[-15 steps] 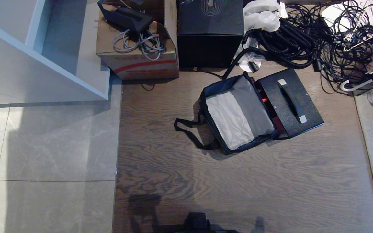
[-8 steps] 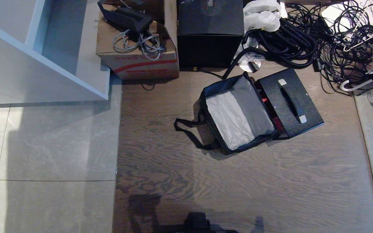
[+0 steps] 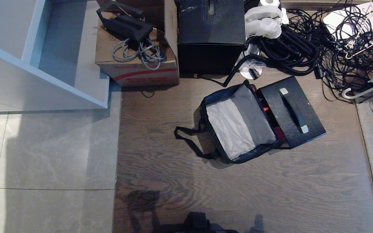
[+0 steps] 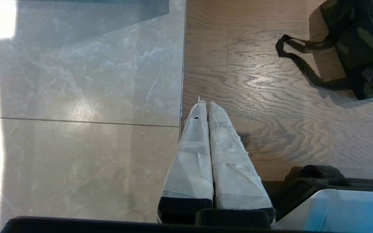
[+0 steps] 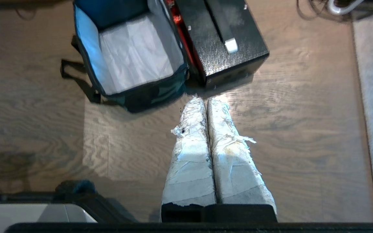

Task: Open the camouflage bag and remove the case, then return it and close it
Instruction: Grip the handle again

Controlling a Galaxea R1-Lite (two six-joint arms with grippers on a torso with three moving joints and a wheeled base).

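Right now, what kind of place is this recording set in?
Probably an indoor storage or workshop corner: a tangle of black cables heaped on the floor, a cardboard box holding gear and wires, and a black cube box stacked against the wall.

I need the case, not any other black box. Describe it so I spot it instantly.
On the wood floor, find the open camouflage bag with the grey inside. The case lies flat against its right side. Unlike the taller black cube box behind, it is speckled, with a black bar handle tipped in silver.
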